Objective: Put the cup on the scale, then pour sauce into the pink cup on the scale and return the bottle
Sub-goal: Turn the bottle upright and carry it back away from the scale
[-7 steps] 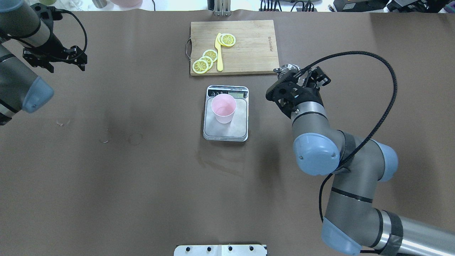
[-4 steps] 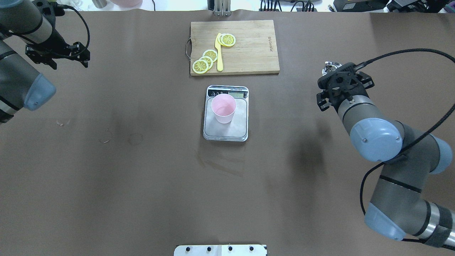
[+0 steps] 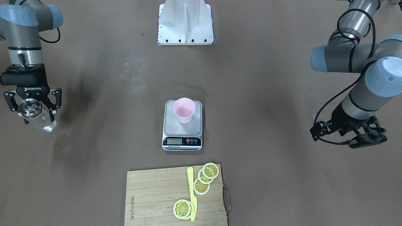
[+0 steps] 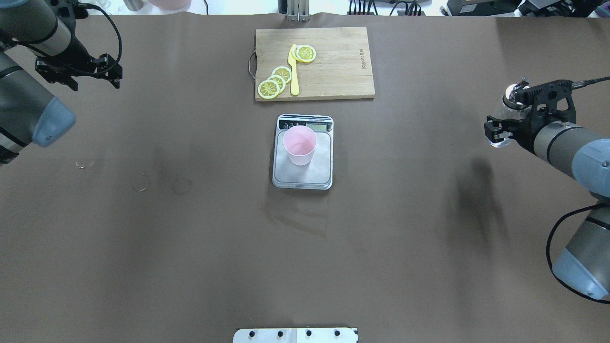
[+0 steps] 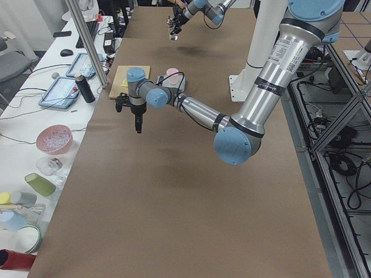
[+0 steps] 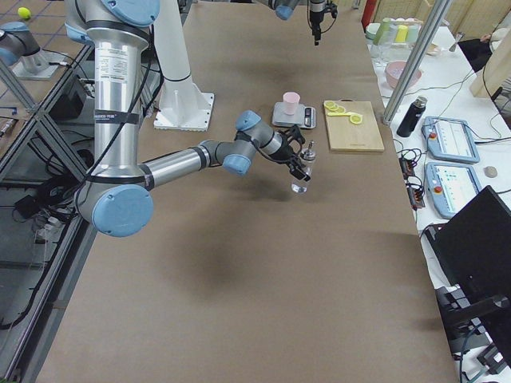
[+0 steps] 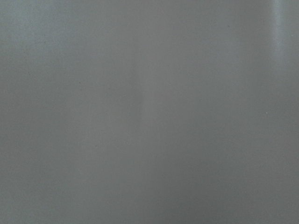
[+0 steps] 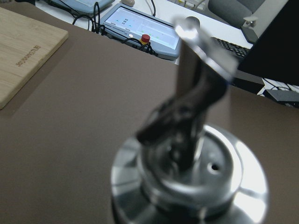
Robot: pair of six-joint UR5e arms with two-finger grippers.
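Bottle [image 3: 40, 118] of clear glass with a shiny metal pour-spout cap, held around its body between the fingers of the right gripper [image 3: 33, 108]. We see it at the far right end of the table [image 4: 190, 238], well apart from the scale [image 3: 182, 125]. The right wrist view shows the cap close up and blurred, its spout rising from a round metal collar. We cannot make out any liquid level through the glass.

A second ago the right gripper held the bottle just beside the scale, near the corner of the cutting board [image 4: 333, 71]. Since then the arm has swung it outward to the table's right side. The left arm has shifted only slightly at the far left. The cup [image 3: 184, 114], pale pink, stands upright on the scale's steel platform as before.

We read the bottle's long axis as close to vertical, leaning a little in the exterior right view. Its spout points up and its base points down at the table. The base is clear of the surface.

The left gripper [image 4: 78, 71] hangs over the far left corner. Its fingers are spread wide.
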